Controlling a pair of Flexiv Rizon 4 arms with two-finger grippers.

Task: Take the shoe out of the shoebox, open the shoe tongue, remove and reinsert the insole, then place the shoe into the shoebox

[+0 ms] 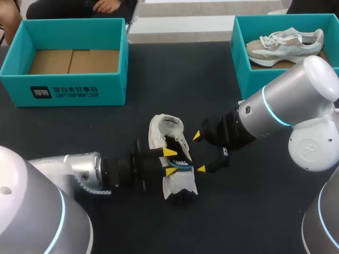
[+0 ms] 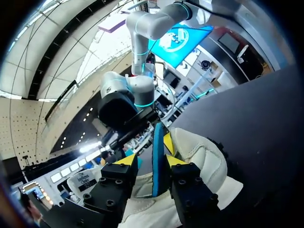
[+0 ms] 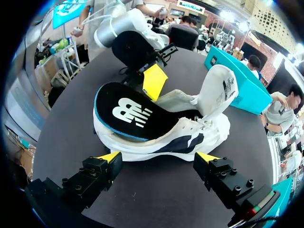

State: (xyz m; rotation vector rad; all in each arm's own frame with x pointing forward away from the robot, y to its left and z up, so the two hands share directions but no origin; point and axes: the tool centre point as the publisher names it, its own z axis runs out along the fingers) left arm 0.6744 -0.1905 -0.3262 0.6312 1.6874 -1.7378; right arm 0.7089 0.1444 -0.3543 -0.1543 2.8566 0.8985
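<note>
On the dark table [image 1: 212, 69], frame centre, my left gripper [image 1: 170, 162] is open around the edge of the insole [image 3: 133, 114], half out of the shoe [image 1: 170, 132]. My right gripper [image 1: 199, 152] sits released beside the shoe, likely to brace it.

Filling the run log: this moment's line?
left gripper: at black blue-edged insole, grip unclear | right gripper: open beside white shoe

A robotics lab: left arm [image 1: 79, 172] and right arm [image 1: 286, 108] over a dark worktop [image 1: 185, 79], teal shoebox [image 1: 69, 87] upper left, second shoebox [image 1: 241, 74] upper right.
</note>
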